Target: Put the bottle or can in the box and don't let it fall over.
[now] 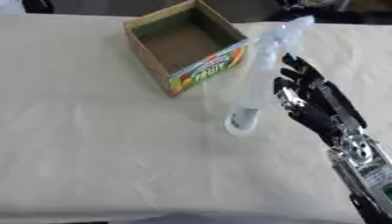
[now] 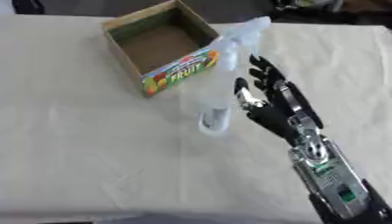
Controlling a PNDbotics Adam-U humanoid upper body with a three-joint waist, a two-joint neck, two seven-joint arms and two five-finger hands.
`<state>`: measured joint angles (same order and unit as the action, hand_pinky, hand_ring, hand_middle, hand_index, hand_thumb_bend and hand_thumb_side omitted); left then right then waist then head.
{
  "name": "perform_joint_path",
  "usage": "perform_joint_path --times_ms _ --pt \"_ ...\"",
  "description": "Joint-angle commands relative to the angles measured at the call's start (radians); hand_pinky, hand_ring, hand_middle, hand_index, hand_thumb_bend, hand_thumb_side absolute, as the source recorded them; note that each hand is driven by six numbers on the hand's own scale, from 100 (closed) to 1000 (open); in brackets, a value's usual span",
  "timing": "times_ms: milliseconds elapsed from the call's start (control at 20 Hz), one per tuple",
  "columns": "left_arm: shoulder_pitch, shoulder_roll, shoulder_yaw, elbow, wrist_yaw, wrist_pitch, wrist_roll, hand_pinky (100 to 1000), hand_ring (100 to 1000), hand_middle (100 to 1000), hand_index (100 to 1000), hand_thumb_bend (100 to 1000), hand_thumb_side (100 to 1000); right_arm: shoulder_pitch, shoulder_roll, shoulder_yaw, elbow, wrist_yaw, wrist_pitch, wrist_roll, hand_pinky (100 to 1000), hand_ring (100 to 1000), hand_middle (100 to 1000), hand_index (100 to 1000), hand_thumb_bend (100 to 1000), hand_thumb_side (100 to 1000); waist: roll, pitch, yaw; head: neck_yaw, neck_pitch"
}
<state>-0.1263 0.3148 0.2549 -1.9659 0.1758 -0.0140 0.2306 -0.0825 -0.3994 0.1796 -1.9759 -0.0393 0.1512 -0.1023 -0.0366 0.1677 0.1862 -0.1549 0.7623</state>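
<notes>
A clear plastic bottle [image 1: 259,74] stands tilted on the table, its base [image 1: 243,121] near the middle and its top leaning away to the right. It looks blurred. My right hand [image 1: 305,98] is just to the right of the bottle, open with fingers straight and spread; I cannot tell whether it touches the bottle. An open cardboard box [image 1: 201,70] with a colourful "FRUIT" label on its front wall sits left of the bottle's top, and nothing shows inside it. My left hand shows in neither view.
A pale cloth covers the table [image 1: 99,144]. My right forearm [image 2: 329,179] comes in from the lower right corner. Dark shapes lie past the table's far edge.
</notes>
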Motion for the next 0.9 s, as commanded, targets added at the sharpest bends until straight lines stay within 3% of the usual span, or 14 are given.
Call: perform_joint_path --times_ms 50,900 --pt "-0.008 0.012 0.000 -0.010 -0.003 -0.001 -0.004 1000 633 714 739 529 346 -0.007 -0.006 -0.002 -0.024 0.013 0.003 0.013 1000 1000 1000 1000 100 470 0.003 -0.006 0.000 0.002 -0.002" --pt "-0.006 0.011 0.000 -0.010 -0.002 0.000 -0.005 1000 635 715 739 528 346 -0.035 -0.005 0.007 -0.024 0.005 -0.007 0.047 1000 1000 1000 1000 100 470 0.002 -0.007 0.002 -0.001 0.002"
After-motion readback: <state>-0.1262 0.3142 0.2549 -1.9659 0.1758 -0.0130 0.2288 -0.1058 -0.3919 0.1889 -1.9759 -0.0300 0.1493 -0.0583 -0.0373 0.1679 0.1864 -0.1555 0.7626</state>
